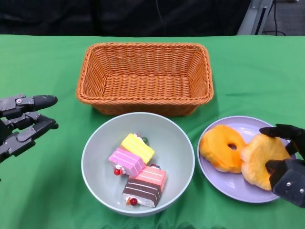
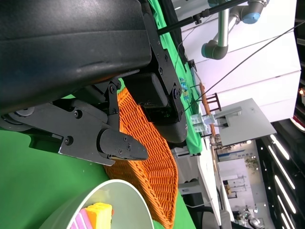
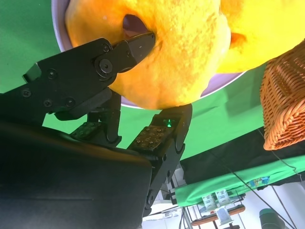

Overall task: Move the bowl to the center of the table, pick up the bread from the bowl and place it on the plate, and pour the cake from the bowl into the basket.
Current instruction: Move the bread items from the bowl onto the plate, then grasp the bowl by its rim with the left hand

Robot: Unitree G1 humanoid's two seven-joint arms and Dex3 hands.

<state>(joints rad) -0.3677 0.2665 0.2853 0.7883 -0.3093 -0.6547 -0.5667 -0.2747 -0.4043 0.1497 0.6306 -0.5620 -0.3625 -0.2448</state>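
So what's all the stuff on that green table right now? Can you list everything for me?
basket: one, orange wicker, empty, at the far middle of the table
bowl: one, pale grey-green, near middle, in front of the basket
cake pieces: four, yellow, pink, salmon-pink and brown striped, inside the bowl
plate: one, lilac, right of the bowl
bread: two, golden orange; a ring-shaped one and another piece beside it, both on the plate
tablecloth: one, green, covering the table
left hand: black, holding nothing, left of the bowl
right hand: black, fingers on the right-hand bread
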